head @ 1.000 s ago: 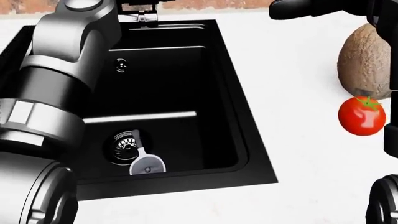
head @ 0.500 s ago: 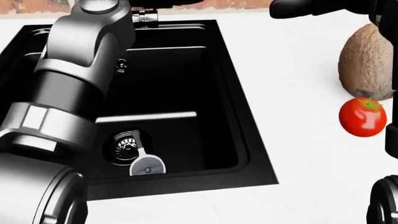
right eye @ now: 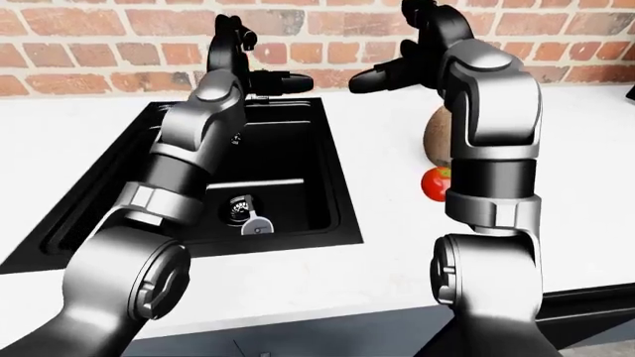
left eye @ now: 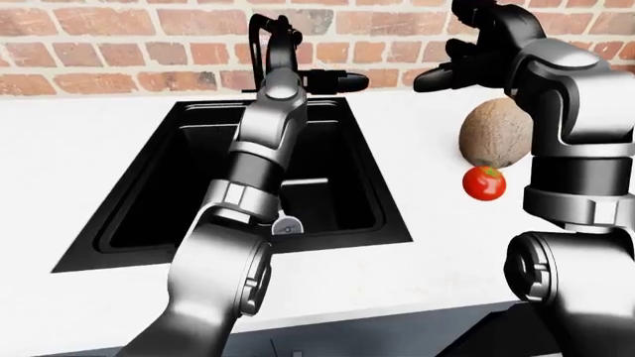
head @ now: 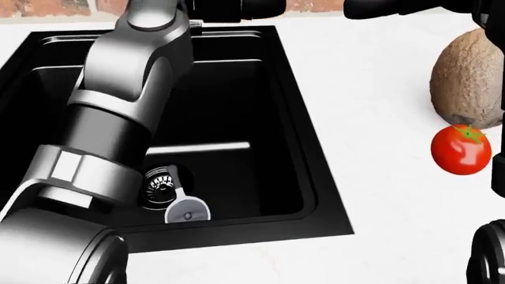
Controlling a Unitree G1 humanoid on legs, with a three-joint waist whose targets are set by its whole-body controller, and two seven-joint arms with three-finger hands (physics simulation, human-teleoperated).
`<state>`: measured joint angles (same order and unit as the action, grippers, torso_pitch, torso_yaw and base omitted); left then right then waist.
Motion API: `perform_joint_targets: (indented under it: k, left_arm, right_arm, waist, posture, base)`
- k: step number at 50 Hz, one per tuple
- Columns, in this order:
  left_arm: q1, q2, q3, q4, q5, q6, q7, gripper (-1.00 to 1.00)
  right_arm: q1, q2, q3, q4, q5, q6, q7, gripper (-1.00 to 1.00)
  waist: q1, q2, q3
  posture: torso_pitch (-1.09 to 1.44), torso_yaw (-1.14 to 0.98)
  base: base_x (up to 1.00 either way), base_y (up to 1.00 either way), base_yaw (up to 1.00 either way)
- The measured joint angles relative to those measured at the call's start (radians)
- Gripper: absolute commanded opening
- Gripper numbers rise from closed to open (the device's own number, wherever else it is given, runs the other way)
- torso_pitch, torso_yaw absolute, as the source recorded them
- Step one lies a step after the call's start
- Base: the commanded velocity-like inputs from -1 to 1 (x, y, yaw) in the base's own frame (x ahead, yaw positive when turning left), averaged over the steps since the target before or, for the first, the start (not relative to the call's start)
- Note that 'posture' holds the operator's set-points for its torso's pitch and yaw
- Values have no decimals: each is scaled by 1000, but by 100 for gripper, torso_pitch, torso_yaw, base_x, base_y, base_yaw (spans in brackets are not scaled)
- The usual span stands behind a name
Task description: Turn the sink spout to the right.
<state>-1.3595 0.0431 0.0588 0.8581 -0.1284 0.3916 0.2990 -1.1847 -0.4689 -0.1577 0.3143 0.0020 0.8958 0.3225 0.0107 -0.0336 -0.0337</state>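
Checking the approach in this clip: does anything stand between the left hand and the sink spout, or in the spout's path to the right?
Nothing visible does. The left hand is already up at the sink spout. The coconut and tomato lie lower on the counter, well right.

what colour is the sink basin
Black, glossy: the sink basin sits in a white counter. It shows best in the head view.

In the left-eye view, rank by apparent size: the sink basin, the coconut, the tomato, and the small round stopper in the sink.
1. Sink basin, by far the largest.
2. Coconut.
3. Tomato, clearly smaller than the coconut beside it.
4. Stopper, smallest as seen, though the left arm partly hides it.
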Motion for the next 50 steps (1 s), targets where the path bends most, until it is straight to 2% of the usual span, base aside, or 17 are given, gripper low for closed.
perform_joint_targets:
  k: [38,50]
  left_arm:
    - [70,-77,-35,-170,32,96,28,100]
    - [69,-92,-42,-197,36,117,28,100]
  right_arm:
    - [16,-15,-7,-86,-4,61,8,100]
    - [-1,-9,0,-52,-9,45,9,100]
  waist:
    - [1,-5,3]
    - [-1,-4,4]
  posture:
    - [-12,0]
    - [-12,0]
  base:
    - [0,0,0]
    - [0,0,0]
